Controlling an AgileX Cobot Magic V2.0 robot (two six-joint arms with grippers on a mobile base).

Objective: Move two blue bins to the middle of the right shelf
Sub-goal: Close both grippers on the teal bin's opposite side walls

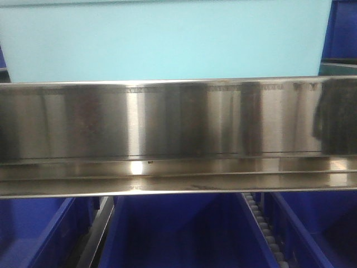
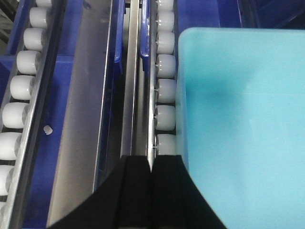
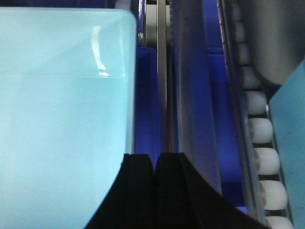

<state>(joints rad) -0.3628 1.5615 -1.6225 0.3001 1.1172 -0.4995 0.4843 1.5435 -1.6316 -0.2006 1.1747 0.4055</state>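
bin [image 1: 167, 39] sits up behind the shelf rail [image 1: 178, 123]; under that rail, lower bins [image 1: 178, 234] side by side, roller track [image 1: 262, 223] between two.

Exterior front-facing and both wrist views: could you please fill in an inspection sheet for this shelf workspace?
Surface: a steel shelf rail spans the front view, and tracks of white rollers run beside it.
Job's things: the light blue bin sits above the rail, to the right in the left wrist view and to the left in the right wrist view.
Clutter: a small white speck lies on a blue surface.
Grippers: the left gripper and right gripper both have their fingers together, with nothing seen held.
Cables: nothing seen.
Surroundings: dark blue bins sit below the rail.
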